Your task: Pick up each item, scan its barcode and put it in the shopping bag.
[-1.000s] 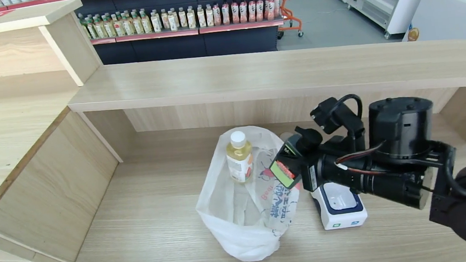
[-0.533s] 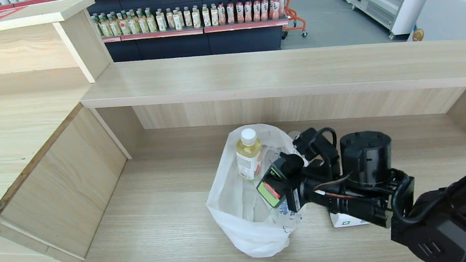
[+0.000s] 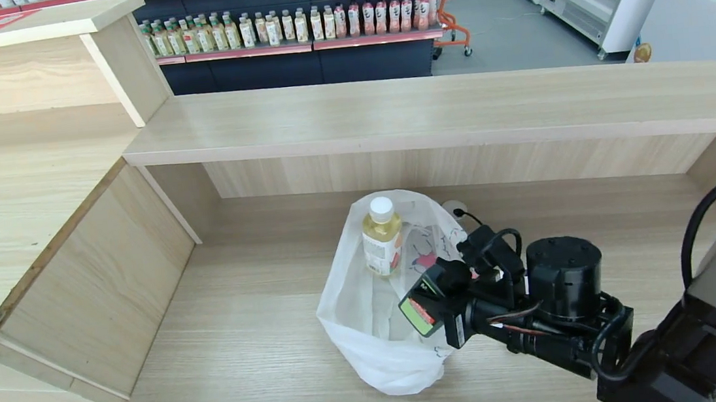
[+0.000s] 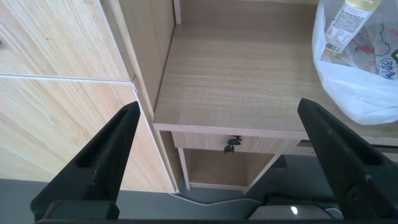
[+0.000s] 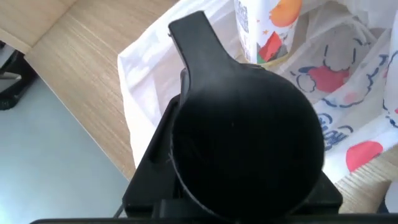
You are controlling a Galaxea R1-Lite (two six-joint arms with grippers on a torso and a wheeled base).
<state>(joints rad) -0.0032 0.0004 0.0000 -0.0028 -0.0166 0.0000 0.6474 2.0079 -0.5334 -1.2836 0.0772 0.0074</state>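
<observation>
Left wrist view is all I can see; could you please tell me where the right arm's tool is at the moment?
Observer: The right tool hangs over the shopping bag's right edge.
Operator: Is it carrying anything?
Observer: Yes, it is shut on a black item with a green and red label.
Operator: And the bottle's top, please?
Observer: The bottle stands upright in the bag, with a white cap on.

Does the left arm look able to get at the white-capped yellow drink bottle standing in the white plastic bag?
Probably yes. The left gripper is open and the bag gapes around the bottle; the right gripper holds a black labelled item over the bag's right edge.
</observation>
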